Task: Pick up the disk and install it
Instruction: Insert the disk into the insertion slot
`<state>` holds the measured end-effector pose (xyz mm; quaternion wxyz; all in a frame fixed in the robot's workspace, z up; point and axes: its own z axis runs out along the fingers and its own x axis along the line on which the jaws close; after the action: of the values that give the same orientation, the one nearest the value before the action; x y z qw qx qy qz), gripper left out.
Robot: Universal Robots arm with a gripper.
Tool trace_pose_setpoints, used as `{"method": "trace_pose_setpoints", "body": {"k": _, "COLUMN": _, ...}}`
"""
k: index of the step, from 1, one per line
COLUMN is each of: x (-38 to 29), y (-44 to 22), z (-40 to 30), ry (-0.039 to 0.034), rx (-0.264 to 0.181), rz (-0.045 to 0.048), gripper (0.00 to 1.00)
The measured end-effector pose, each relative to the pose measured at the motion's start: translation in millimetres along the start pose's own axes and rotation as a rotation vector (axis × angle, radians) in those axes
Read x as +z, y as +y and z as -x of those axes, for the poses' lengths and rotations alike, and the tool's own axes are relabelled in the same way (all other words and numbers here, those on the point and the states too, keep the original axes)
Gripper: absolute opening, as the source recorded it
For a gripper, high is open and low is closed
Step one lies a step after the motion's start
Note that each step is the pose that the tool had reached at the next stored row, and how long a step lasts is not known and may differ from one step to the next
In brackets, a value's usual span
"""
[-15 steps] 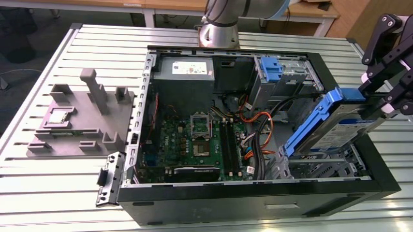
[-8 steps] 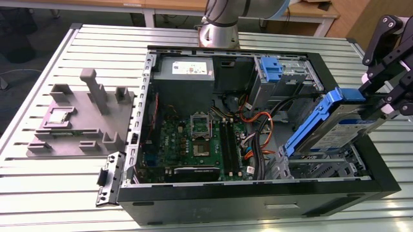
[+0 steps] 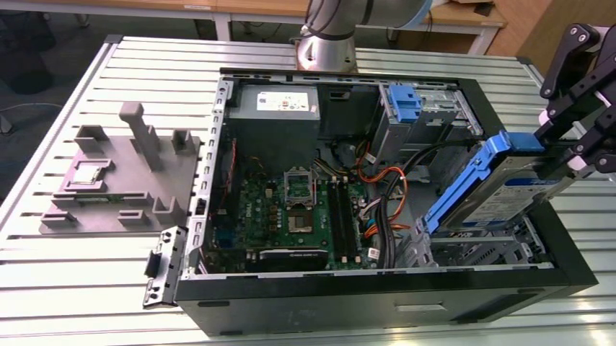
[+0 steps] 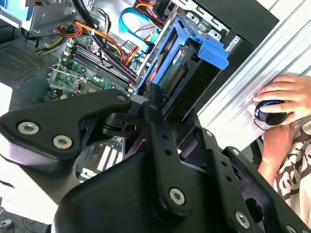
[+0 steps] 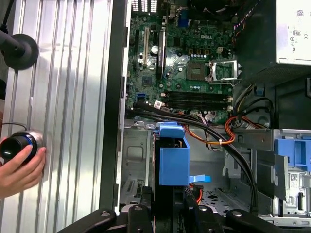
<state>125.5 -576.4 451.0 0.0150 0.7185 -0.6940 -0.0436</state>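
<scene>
While the gripper [image 3: 568, 155] is clamped on one end of the disk [image 3: 486, 187], the disk hangs tilted over the metal drive cage [image 3: 472, 249] at the exterior view's right side of the open computer case [image 3: 385, 306]. Its low end is near the cage and its high end is at the gripper; it is not yet seated in any slot.

I see several risks from this position. Because the disk is slanted, I think a blue rail can catch on the edge of the cage and jam, and more pushing could then bend the rail or turn the disk between the fingers. The grip is only at one end, so the free end works like a lever, and a small knock may loosen the hold.

In the first wrist view the orange and black cables [image 5: 221, 136] run just beside the disk [image 5: 173, 162], between it and the circuit board [image 5: 189, 63]. If the low end goes down on that side, I judge that it can pinch a cable or pull a plug.

A person's hand [image 5: 19, 167] rests on a round knob on the slatted table [image 5: 73, 97], near the wall of the case. If the disk slips outward, it could fall toward that hand.
</scene>
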Motion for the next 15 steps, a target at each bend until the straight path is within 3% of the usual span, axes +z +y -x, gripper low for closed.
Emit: {"method": "trace_pose_setpoints", "body": {"k": 15, "x": 3.0, "y": -1.5, "z": -0.2, "ry": -0.0013, "rx": 0.015, "rz": -0.001, "gripper": 0.35}}
